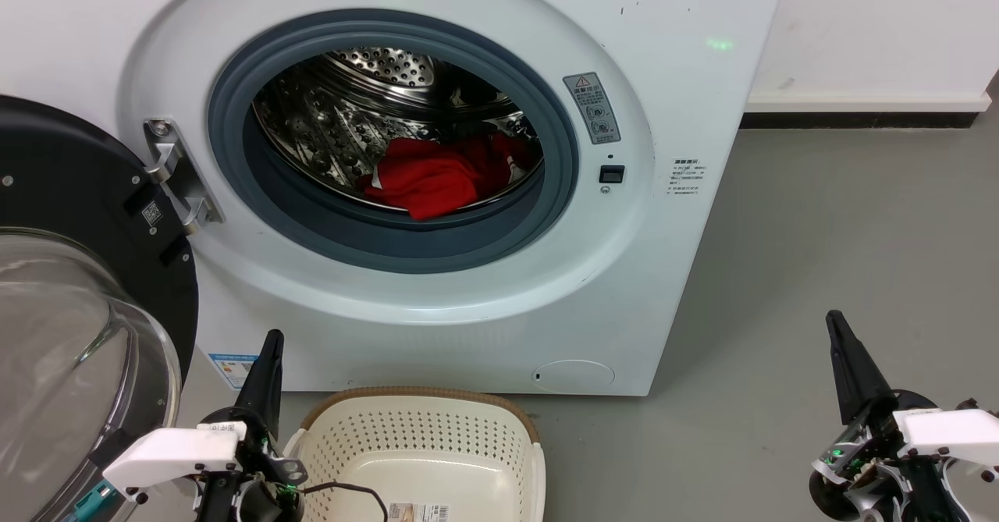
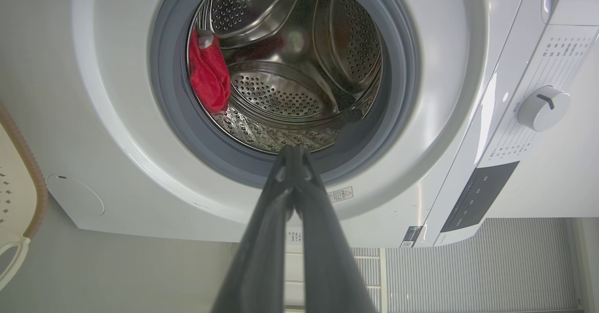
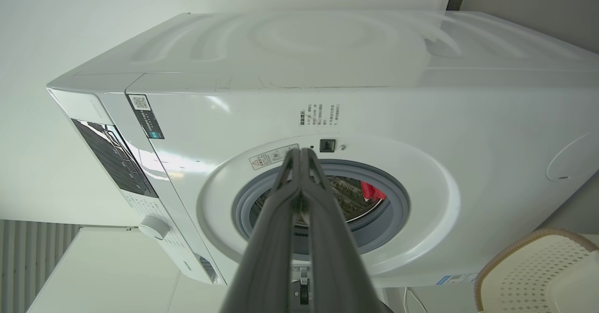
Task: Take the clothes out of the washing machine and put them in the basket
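Since both grippers hang low before the washing machine (image 1: 671,77) with nothing in them, the step in hand looks like the first reach into the drum (image 1: 375,65). The left gripper (image 1: 271,346) has its two fingers pressed together into one dark wedge, and the right gripper (image 1: 839,331) is closed the same way; each wrist view shows the tips meeting with no cloth between. The clothes (image 1: 437,175), a red bundle, lie on the bottom of the drum, ahead of and above the left gripper's tips and slightly to their right, just behind the grey rubber rim (image 1: 406,245). From the right gripper the bundle is ahead and well off to the left. The basket (image 1: 421,393) sits on the floor (image 1: 819,233) just beside the left gripper, on its right, below the rim. The open door (image 1: 86,186) stands close on that gripper's outer side.

By my judgement the fingers should spread before they pass the rubber rim, not among the folds. Going in over the rim's lower lip, rather than scraping it, seems wise. Aim for the hump of the bundle nearest the rim, so the fingers close on a thick fold and not a thin edge that may slip. If the left arm goes, it should mind the door on its outer side.
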You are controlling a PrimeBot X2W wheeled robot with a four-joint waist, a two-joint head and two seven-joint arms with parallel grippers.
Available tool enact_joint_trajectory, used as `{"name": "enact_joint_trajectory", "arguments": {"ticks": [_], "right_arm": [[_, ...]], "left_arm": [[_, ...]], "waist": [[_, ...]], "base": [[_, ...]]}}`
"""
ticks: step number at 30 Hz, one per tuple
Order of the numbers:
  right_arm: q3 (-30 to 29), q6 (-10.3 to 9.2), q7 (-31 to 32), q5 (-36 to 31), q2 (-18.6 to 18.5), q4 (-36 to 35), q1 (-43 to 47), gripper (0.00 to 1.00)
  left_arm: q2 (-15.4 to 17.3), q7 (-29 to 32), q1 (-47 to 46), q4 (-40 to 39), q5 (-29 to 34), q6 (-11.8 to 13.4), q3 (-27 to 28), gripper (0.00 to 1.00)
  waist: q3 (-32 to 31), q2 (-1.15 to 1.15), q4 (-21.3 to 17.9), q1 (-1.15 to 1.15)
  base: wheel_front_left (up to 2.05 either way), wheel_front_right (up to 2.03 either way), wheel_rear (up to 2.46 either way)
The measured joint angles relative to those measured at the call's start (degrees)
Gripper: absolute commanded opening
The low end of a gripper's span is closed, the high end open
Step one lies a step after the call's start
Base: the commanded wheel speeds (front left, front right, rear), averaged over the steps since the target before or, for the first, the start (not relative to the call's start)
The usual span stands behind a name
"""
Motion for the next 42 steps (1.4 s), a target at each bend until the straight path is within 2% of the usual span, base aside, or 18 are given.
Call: {"name": "enact_joint_trajectory", "arguments": {"ticks": [21, 22, 33, 38, 42], "right_arm": [[0.0, 0.0, 0.0, 0.0, 0.0, 0.0, 0.0, 0.0], [0.0, 0.0, 0.0, 0.0, 0.0, 0.0, 0.0, 1.0], [0.3, -0.01, -2.36, -1.36, 0.05, -0.24, 1.85, 1.0], [0.85, -0.01, -3.7, -4.63, 0.08, -2.01, 2.69, 1.0], [1.22, -0.01, -4.59, -9.98, 0.09, -3.47, 2.78, 1.0]], "left_arm": [[0.0, 0.0, 0.0, 0.0, 0.0, 0.0, 0.0, 0.0], [0.0, 0.0, 0.0, 0.0, 0.0, 0.0, 0.0, 1.0], [-0.16, -2.32, 1.24, 0.55, 2.1, 0.03, -1.9, 1.0], [-0.16, -3.71, 0.93, -0.73, 6.47, 0.03, -2.4, 1.0], [-0.15, -4.77, 0.65, -2.02, 11.46, 0.03, -2.7, 1.0]], "waist": [[0.0, 0.0, 0.0, 0.0], [0.0, 0.0, 0.0, 0.0], [0.1, 0.0, -0.04, 0.0], [0.15, 0.0, 0.01, 0.0], [0.15, 0.0, 0.12, 0.0]], "base": [[0.0, 0.0, 0.0], [0.0, 0.0, 0.0], [0.0, 0.0, 0.0], [0.0, 0.0, 0.0], [0.0, 0.0, 0.0]]}}
